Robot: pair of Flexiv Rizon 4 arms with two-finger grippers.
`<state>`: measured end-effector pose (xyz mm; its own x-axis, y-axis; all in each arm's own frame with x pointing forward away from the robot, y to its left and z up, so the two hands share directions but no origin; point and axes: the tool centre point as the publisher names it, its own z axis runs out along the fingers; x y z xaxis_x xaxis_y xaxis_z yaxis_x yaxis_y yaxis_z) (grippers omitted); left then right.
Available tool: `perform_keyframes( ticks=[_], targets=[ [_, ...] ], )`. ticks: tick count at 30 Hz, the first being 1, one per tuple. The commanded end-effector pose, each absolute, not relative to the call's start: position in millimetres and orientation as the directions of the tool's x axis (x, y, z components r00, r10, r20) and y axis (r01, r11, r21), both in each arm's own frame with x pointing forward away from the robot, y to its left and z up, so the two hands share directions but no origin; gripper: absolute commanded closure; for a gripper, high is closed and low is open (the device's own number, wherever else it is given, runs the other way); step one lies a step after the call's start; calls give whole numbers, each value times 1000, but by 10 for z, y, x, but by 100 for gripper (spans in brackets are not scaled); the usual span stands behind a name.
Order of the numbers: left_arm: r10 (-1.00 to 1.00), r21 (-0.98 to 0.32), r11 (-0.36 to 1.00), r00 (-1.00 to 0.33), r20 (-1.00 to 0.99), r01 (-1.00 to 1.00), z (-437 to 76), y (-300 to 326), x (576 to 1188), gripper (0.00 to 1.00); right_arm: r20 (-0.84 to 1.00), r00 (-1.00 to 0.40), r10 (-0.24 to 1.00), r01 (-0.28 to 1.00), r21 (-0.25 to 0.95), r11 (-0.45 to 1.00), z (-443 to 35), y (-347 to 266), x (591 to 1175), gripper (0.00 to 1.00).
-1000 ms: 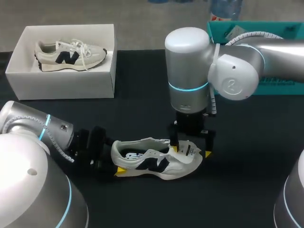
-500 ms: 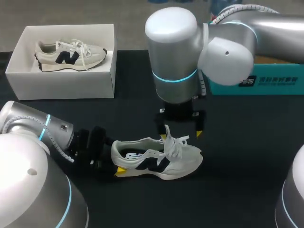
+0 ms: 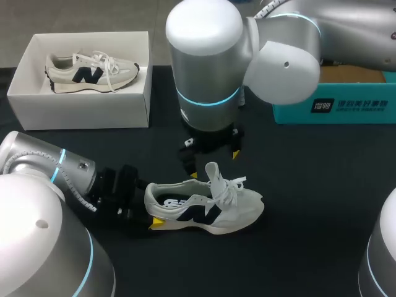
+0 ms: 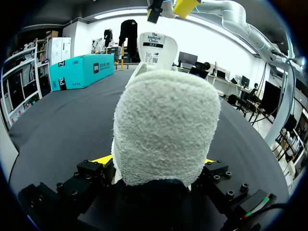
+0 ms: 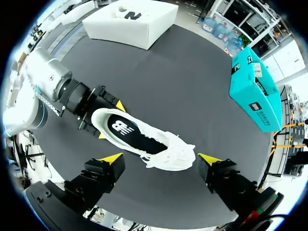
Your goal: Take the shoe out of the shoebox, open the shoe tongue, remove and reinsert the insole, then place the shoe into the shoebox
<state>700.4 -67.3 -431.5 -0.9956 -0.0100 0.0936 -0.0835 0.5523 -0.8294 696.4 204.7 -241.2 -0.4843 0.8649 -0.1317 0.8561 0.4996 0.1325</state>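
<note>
At the heel of the shoe (image 3: 204, 207), out on the table, my left gripper (image 3: 150, 210) pinches both sides. Right gripper (image 3: 212, 156) hangs above the laces, fingers spread wide. Printed tongue label (image 4: 157, 45) stands up; shoebox (image 3: 80, 108) well apart.

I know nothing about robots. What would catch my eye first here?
A white shoe stands in the middle of the black table, its heel clamped by the left gripper. The right gripper hangs open just above the shoe. At the far left, a white shoebox holds a second shoe of the same kind.
</note>
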Motion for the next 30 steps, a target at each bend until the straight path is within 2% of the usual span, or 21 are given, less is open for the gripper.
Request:
perform_keyframes(
  ticks=[1, 15, 19, 24, 26, 27, 28, 29, 30],
  targets=[
    [-10, -826, 558, -996, 94, -84, -4387, -685, 7009, 100, -84, -694, 715, 693, 192, 695, -2444, 1955, 6954, 0],
    [-10, -826, 558, -996, 94, -84, -4387, -685, 7009, 100, -84, -694, 715, 693, 192, 695, -2444, 1955, 6954, 0],
    [-10, -826, 558, -996, 94, -84, -4387, -685, 7009, 100, -130, -783, 608, 594, 136, 793, -2397, 2076, 7081, 0],
    [-10, -826, 558, -996, 94, -84, -4387, -685, 7009, 100, -166, -877, 451, 434, 132, 891, -2386, 2244, 7222, 0],
    [-10, -826, 558, -996, 94, -84, -4387, -685, 7009, 100, -163, -891, 424, 408, 127, 904, -2395, 2285, 7265, 0],
    [-10, -826, 558, -996, 94, -84, -4387, -685, 7009, 100, -163, -897, 411, 394, 128, 910, -2396, 2316, 7285, 12],
    [-10, -826, 558, -996, 94, -84, -4387, -685, 7009, 100, -163, -903, 399, 380, 132, 915, -2399, 2342, 7312, 53],
    [-10, -826, 558, -996, 94, -84, -4387, -685, 7009, 100, -165, -910, 380, 360, 137, 923, -2405, 2374, 7331, 79],
    [-10, -826, 558, -996, 94, -84, -4387, -685, 7009, 100, -164, -917, 364, 344, 137, 929, -2411, 2399, 7349, 100]
  ],
)
